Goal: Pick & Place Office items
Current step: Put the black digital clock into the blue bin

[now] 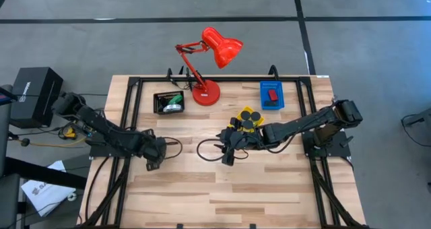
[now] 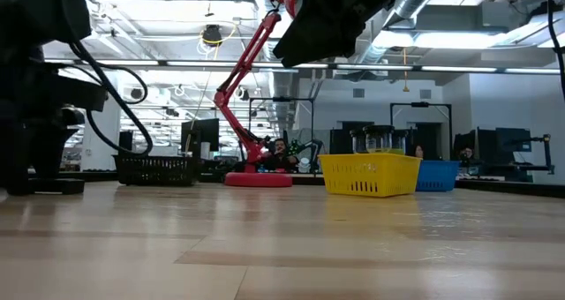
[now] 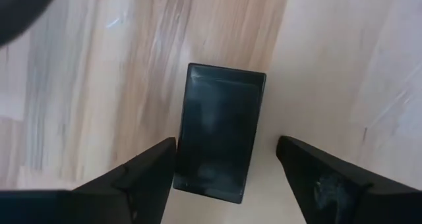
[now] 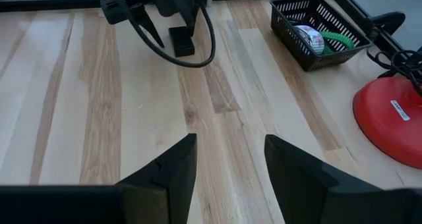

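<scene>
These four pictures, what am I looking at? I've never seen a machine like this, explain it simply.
It is a robot with two dark arms at a wooden table. One picture looks straight down, one looks level across the tabletop, and two come from cameras on the wrists. The left end effector hangs open over a black block lying on the wood, not gripping it. The right end effector is open and empty. On the table stand a red desk lamp, a black basket, a blue tray and a yellow tray.
</scene>
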You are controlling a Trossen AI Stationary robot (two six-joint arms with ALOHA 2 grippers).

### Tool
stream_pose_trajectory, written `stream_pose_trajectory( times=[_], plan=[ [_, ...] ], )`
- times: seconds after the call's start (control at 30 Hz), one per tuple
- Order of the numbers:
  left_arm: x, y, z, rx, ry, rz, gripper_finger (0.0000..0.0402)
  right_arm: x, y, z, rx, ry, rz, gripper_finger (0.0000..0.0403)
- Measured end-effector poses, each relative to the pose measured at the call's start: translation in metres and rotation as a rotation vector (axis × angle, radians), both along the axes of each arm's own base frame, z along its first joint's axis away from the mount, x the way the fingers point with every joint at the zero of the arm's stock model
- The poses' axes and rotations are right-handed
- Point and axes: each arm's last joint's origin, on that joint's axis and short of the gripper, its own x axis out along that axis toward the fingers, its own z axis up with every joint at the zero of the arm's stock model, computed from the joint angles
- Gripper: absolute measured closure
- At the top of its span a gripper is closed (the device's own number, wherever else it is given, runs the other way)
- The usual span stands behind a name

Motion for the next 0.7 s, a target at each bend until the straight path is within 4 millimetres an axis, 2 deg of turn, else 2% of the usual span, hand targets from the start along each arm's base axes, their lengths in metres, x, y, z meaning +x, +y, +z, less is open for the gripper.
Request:
stream_pose_trajectory(
  times=[0.13,0.43,0.6,0.7],
  plan=[
    [0.002,0.002,-0.001,-0.057,0.012,0.023,0.0159,0.0,0.0,0.0,0.0,0.0,0.0,0.0234],
    [0.005,0.006,-0.001,-0.118,0.018,0.071,0.0253,0.0,0.0,0.0,0.0,0.0,0.0,0.0234],
    [0.008,0.008,0.003,-0.139,-0.051,0.162,0.024,0.001,-0.001,0.001,0.002,-0.009,-0.002,0.0234],
    [0.017,0.006,0.011,-0.171,-0.18,0.158,0.0221,0.001,-0.003,0.001,0.003,-0.015,-0.008,0.0234]
  ],
)
